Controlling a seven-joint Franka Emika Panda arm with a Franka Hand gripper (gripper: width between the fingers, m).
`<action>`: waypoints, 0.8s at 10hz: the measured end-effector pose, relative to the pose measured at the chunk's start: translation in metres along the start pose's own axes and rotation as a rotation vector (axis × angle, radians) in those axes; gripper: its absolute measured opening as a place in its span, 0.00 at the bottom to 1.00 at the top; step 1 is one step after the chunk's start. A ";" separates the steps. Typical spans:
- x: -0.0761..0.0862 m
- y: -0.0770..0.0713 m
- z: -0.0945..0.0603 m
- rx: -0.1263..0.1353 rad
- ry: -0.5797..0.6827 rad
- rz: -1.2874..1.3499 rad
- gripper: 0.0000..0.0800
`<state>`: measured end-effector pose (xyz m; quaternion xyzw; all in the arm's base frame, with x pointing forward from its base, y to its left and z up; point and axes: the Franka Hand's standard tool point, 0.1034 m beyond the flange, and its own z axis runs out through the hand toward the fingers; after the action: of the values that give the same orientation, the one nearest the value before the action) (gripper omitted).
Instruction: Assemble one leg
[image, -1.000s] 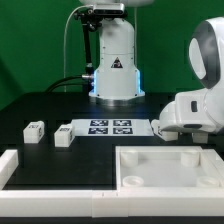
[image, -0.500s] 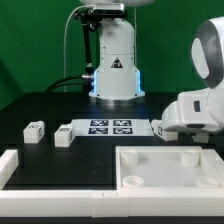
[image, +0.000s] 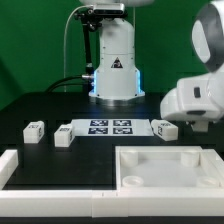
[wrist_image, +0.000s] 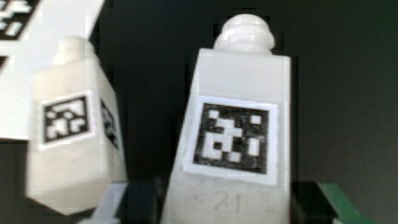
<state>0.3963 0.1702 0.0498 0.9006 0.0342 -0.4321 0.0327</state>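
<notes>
Since the small white plastic leg block with a black-and-white square tag (wrist_image: 238, 125) sits between the two dark fingers (wrist_image: 342, 203) of the pincer (wrist_image: 231, 208) in the wrist view, the step in hand looks like lifting that leg, already held near its base. The fingers flank the block closely on both sides and hold it.

A second white tagged leg block (wrist_image: 68, 105) sits just beside the first, with a dark strip between them. The lift should therefore go straight up, so that a finger does not knock the neighbour.

In the exterior view a tagged leg block (image: 163, 127) shows below the white robot hand (image: 195, 100), on the black tabletop (image: 40, 105) just beside the flat white marker board (image: 110, 127). It is the second of the two.

A third leg block (image: 35, 130) and a fourth leg block (image: 64, 136) lie toward the exterior view's left. The large white square tray-like piece (image: 170, 152) lies nearer the camera. Its round corner hole (image: 131, 181) is probably the target, so a square hold matters.
</notes>
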 end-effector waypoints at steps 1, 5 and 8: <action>-0.013 0.004 -0.016 -0.002 0.007 -0.008 0.39; -0.023 0.010 -0.036 0.008 0.051 -0.005 0.39; -0.014 0.006 -0.045 0.032 0.262 -0.005 0.39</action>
<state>0.4233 0.1677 0.0893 0.9497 0.0335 -0.3112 0.0125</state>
